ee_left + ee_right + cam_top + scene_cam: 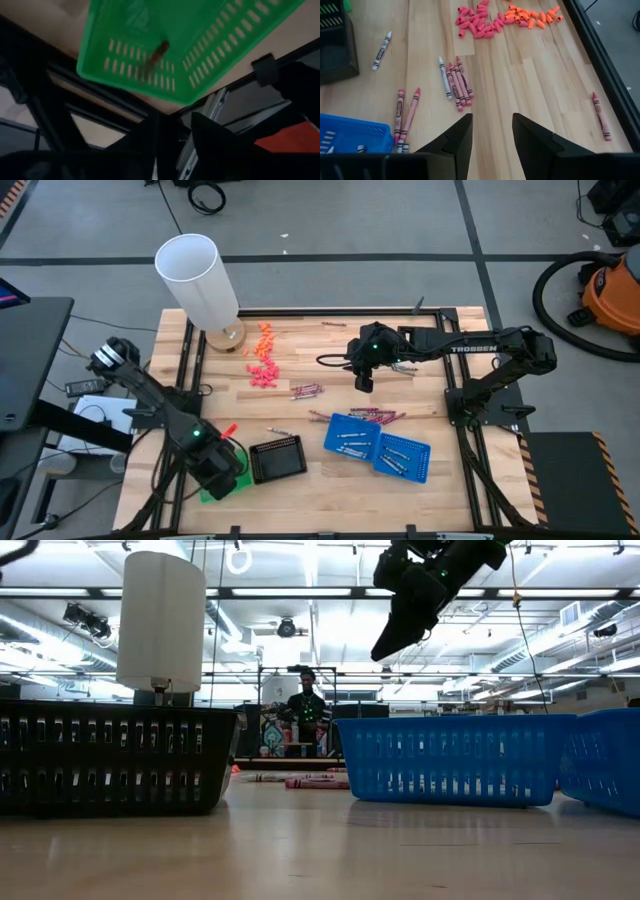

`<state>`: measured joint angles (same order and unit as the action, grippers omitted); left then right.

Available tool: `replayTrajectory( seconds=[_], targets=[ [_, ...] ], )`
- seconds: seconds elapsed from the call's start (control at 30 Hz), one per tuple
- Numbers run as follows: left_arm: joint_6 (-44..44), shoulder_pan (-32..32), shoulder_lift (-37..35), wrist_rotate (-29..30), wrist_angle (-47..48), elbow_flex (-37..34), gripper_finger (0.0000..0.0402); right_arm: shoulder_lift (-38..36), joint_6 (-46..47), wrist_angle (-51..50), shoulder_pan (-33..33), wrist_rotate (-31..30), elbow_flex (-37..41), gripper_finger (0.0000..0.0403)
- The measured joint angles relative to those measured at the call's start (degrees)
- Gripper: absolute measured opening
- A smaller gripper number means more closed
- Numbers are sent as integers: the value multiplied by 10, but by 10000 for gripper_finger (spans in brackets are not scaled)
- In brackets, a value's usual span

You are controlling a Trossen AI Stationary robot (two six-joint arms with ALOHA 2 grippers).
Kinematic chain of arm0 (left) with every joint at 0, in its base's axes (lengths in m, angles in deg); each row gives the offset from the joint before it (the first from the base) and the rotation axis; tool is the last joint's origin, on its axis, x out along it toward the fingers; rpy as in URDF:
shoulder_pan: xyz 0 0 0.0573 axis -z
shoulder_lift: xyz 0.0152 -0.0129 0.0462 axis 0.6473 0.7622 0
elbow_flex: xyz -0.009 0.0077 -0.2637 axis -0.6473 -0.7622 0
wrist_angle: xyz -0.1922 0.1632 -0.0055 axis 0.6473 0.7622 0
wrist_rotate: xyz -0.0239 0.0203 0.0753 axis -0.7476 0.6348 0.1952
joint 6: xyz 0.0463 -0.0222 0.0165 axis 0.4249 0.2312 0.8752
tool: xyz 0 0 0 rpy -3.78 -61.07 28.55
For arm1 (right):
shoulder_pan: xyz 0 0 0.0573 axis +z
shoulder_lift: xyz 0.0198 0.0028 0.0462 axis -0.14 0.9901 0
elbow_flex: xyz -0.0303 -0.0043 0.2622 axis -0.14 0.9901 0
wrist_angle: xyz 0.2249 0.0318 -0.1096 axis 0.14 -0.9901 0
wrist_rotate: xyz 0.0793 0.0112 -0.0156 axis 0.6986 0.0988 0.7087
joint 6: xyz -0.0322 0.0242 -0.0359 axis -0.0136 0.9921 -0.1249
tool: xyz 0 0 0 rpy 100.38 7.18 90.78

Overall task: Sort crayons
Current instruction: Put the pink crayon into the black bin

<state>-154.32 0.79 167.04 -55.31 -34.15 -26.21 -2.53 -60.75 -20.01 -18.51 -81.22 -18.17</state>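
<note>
The crayons (456, 84) I'm sorting lie mostly loose on the table (530, 90): a cluster of 1 pale and several red ones sits just ahead of my right gripper (492, 131), 2 more red ones lie off to one side beside the blue basket (350, 135), a single pale one (381, 51) rests near the black basket (335, 45), and 1 red crayon (601, 116) lies alone, well apart on the other side near the table edge. Past the cluster is the heap of stubby orange-pink pieces (505, 20), which I'm leaving alone. On the left side, 1 dark red crayon (157, 51) is over the slotted floor of the green basket (165, 45), directly in front of the left gripper (172, 131). What worries me: that basket sits right under the left gripper, so a nudge from the left fingers could shift it, and I judge the red crayon may bounce out if it is just landing. On the right, the cluster is packed tight, so closing on it could catch 2 crayons at once or roll the pale one away. The right gripper hovers high above the table, fingers apart with a moderate gap, holding nothing and touching nothing. The left gripper's fingers also stand apart, with nothing between them that I can see
</note>
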Motion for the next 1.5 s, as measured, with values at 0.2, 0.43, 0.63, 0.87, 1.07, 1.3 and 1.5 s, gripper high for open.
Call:
replayTrajectory(
  seconds=[0.2, 0.43, 0.63, 0.87, 1.07, 1.3, 1.5],
  targets=[
    [9, -34, -16, 50, -2, 11, 169, 0, 3, -2, 0, 0, 0, 146],
    [129, -79, -28, 213, -1, 36, 171, 0, 3, 0, 0, 11, 0, 146],
    [237, -136, -28, 393, 1, 36, 171, 0, 30, 4, 1, 13, 0, 146],
    [417, -234, -28, 473, -81, -5, 172, 0, 33, 10, 6, 12, 0, 146],
    [535, -291, -28, 473, -166, -61, 172, 0, 46, 39, 6, 11, 0, 146],
    [651, -363, -28, 445, -431, -166, 172, 0, 79, 26, 7, 10, 0, 146],
    [748, -412, -28, 464, -654, -266, 172, 0, 125, -1, 9, 9, 0, 146]
  ],
)
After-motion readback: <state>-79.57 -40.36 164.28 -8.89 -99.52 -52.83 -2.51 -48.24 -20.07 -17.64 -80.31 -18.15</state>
